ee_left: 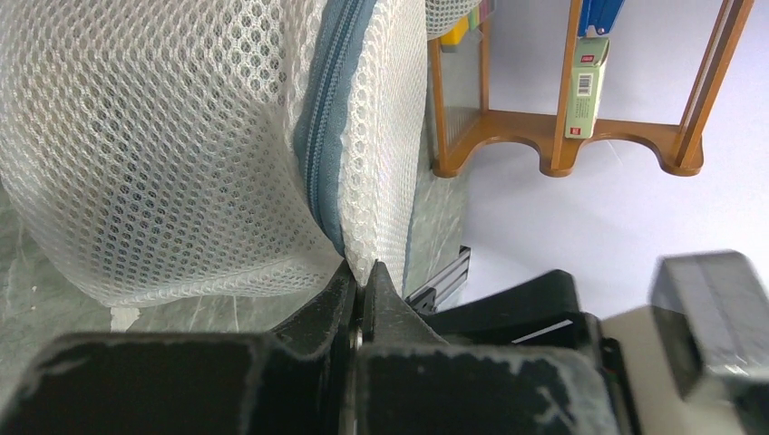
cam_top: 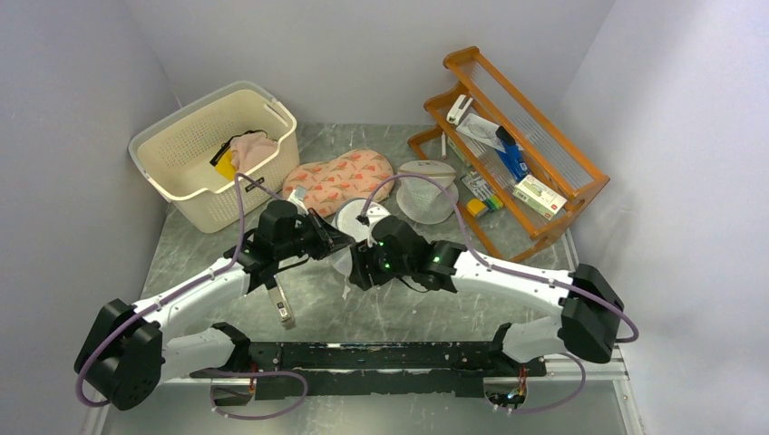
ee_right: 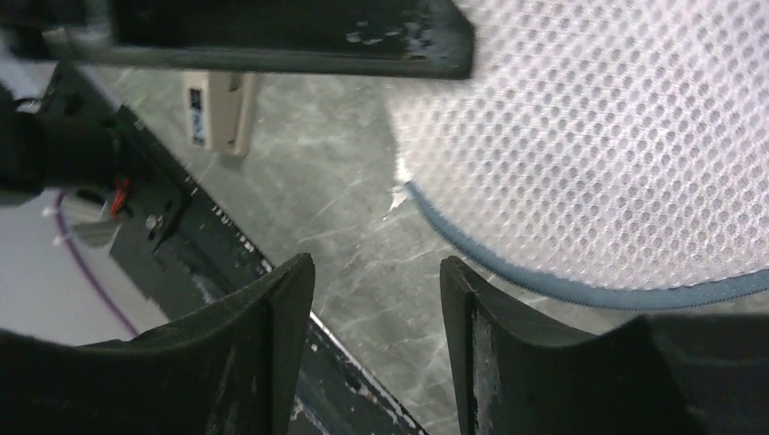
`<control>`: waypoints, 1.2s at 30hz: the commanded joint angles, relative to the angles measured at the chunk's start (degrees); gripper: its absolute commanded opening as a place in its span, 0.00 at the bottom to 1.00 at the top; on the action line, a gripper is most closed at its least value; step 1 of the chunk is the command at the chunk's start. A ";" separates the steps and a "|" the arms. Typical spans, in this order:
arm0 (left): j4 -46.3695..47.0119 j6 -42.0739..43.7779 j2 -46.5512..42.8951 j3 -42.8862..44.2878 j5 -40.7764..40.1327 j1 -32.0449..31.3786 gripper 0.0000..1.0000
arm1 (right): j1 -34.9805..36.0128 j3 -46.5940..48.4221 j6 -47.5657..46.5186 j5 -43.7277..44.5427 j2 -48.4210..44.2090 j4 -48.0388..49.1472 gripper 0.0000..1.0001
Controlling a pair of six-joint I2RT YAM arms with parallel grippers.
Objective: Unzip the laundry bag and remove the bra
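The laundry bag [cam_top: 352,220], white mesh with a blue-grey zip [ee_left: 325,136], lies at the table's middle between my two grippers. In the left wrist view the bag [ee_left: 163,136] fills the upper left. My left gripper [ee_left: 363,274] is shut on the bag's mesh edge right beside the zip. My right gripper [ee_right: 376,283] is open and empty over bare table, just left of the bag's blue-trimmed rim [ee_right: 544,285]. In the top view the left gripper [cam_top: 340,242] and the right gripper [cam_top: 356,269] nearly meet at the bag. No bra shows; the bag's inside is hidden.
A white cone-shaped mesh bag [cam_top: 426,192] and a pink patterned padded piece [cam_top: 337,178] lie behind the bag. A cream basket [cam_top: 181,168] with pink cloth stands back left. A wooden rack [cam_top: 544,227] stands back right. A beige clip-like piece [cam_top: 284,305] lies near the front.
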 commanded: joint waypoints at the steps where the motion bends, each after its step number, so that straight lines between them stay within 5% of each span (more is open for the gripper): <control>1: 2.09 -0.89 0.21 0.02 0.30 0.21 0.07 | 1.14 -0.28 6.04 11.83 2.38 2.70 0.50; 4: 1.51 -0.58 0.44 0.70 0.30 0.21 0.07 | 1.92 -0.86 7.16 14.42 3.58 6.28 0.39; 13: 0.31 -0.31 0.47 1.06 -0.15 0.21 0.07 | 5.76 0.03 11.90 26.00 5.21 6.83 0.38; 26: -0.97 0.43 0.80 1.48 -0.03 0.23 0.07 | 7.16 2.97 15.80 31.54 8.34 6.96 0.31; 34: -2.62 1.29 -0.50 1.48 -1.36 0.21 0.07 | 7.16 1.95 17.03 32.15 6.82 5.53 0.01; 36: -2.94 1.31 -0.67 1.48 -1.78 0.21 0.07 | 7.18 1.33 16.58 31.49 6.13 5.68 0.00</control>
